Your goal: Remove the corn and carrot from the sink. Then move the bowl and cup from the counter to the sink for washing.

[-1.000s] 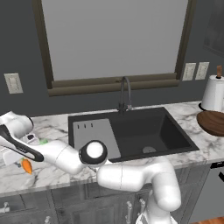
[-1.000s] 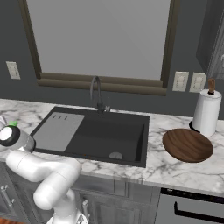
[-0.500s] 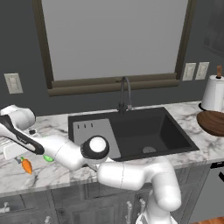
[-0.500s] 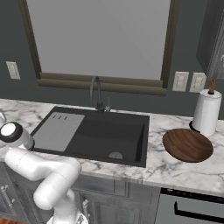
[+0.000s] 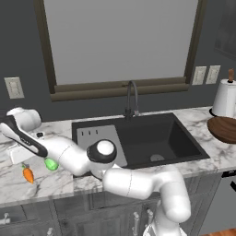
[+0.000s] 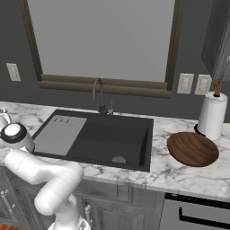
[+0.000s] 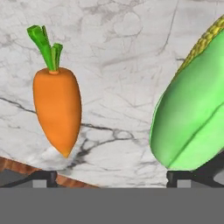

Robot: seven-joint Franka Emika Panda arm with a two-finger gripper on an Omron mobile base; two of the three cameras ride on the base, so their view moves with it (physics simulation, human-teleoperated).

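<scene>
Two vegetables, carrot point(image 7: 57, 109) and corn point(image 7: 192, 113), lie side by side on the marble counter point(image 7: 118, 65) left of the sink point(image 5: 152, 138). Fingers point(image 7: 46, 177) spread wide, holding nothing, hovering just over both. Bowl point(image 6: 192, 148) sits far right of the sink, well apart from the fingers.

Orange carrot point(image 5: 28, 174) & green corn point(image 5: 51, 164) lie apart on marble counter point(image 5: 60, 180), left of black sink point(image 5: 152, 138).
</scene>
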